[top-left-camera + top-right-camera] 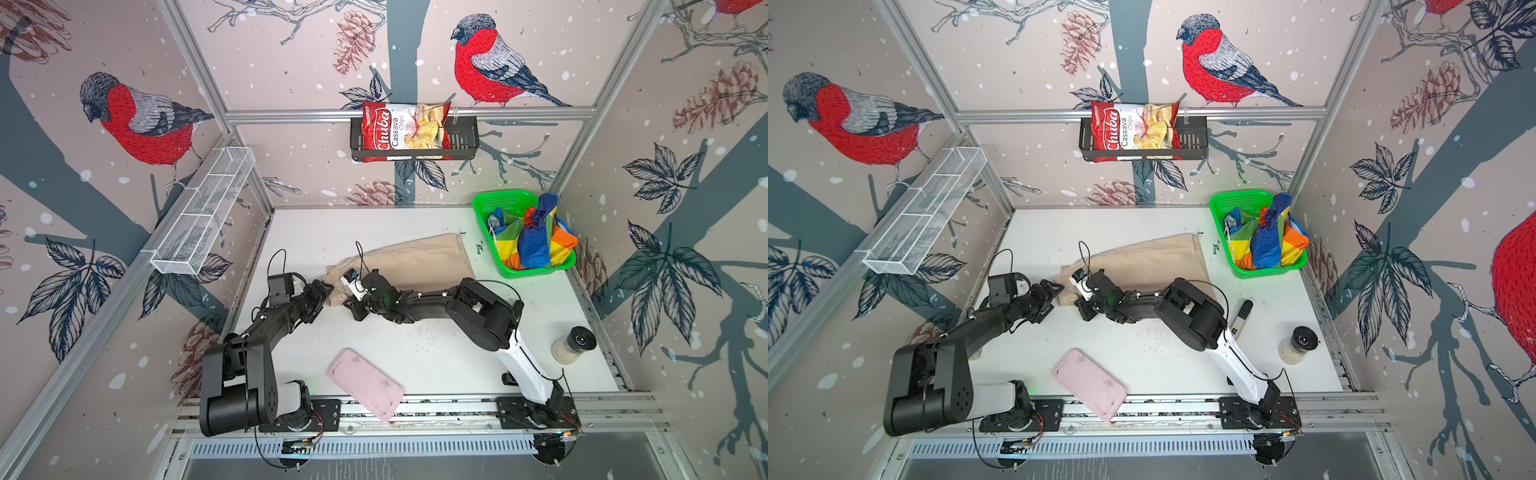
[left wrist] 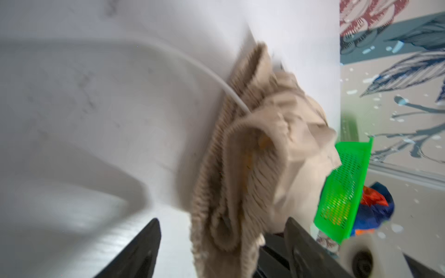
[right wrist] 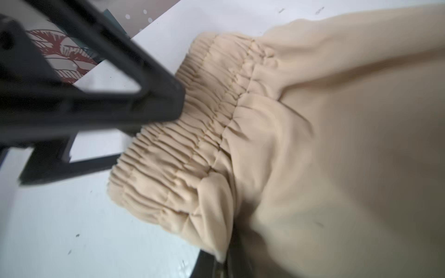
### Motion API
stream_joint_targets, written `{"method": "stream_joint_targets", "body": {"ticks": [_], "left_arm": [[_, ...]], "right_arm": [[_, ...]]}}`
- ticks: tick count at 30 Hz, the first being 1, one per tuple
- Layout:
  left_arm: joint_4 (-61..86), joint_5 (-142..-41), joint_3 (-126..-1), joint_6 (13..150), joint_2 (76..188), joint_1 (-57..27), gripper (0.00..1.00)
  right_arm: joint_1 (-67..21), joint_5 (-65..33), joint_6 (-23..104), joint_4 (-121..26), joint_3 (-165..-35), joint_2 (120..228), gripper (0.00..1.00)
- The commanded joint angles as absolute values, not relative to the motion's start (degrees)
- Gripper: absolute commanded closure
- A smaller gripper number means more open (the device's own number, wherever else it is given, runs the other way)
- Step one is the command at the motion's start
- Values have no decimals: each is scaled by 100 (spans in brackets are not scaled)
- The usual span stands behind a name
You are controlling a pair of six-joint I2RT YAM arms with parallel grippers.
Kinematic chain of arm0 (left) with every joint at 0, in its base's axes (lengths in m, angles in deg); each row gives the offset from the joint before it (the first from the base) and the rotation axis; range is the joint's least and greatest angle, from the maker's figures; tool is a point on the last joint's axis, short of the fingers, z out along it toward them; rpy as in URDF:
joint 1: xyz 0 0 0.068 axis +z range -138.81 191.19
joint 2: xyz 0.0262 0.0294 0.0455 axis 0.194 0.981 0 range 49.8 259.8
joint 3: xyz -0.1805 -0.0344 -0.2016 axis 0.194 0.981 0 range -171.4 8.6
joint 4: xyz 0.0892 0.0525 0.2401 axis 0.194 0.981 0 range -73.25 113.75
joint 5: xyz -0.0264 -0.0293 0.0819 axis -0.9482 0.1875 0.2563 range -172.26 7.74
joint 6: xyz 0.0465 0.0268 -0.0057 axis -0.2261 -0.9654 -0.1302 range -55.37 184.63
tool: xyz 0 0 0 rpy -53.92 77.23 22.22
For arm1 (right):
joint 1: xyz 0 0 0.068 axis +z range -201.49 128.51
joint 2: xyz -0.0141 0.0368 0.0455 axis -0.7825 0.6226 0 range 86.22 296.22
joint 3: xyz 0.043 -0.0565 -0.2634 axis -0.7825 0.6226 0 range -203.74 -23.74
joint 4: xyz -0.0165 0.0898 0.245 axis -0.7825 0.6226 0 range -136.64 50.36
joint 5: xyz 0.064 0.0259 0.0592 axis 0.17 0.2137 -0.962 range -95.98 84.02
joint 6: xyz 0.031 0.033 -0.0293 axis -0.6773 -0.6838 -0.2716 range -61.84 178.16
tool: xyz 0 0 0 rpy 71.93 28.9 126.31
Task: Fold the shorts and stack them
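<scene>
Beige shorts (image 1: 415,259): lying flat, centre; waistband at left;
Left gripper (image 1: 325,293): fingers spread around waistband;
Right gripper (image 1: 351,306): fingers pinching waistband;
Striped shorts (image 1: 534,239): crumpled in green basket (image 1: 488,198), far right

Open table (image 1: 436,353) is left at centre front and along the far wall. Passage is blocked mid-table by the beige shorts (image 1: 415,257), at front by a pink tray (image 1: 365,384), and at right by a jar (image 1: 573,345) and green basket (image 1: 536,271).

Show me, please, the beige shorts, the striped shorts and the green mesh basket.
beige shorts (image 1: 419,259): in a top view, on the flat leg cloth.
striped shorts (image 1: 536,239): in a top view, on the crumpled blue fold.
green mesh basket (image 1: 505,203): in a top view, on its bare far wall.
</scene>
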State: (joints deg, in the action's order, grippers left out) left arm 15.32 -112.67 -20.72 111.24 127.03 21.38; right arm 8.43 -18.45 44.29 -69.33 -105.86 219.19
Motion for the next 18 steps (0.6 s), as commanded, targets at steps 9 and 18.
{"method": "stream_joint_targets", "body": {"ticks": [9, 18], "left_arm": [[900, -10658, -2311, 11402, 13230, 1334, 41], [1355, -10369, -2678, 11147, 13354, 1230, 100]], "right_arm": [[937, -2051, 4112, -7125, -10269, 21797, 98], [952, -1796, 3705, -7141, -9954, 21339, 67]]}}
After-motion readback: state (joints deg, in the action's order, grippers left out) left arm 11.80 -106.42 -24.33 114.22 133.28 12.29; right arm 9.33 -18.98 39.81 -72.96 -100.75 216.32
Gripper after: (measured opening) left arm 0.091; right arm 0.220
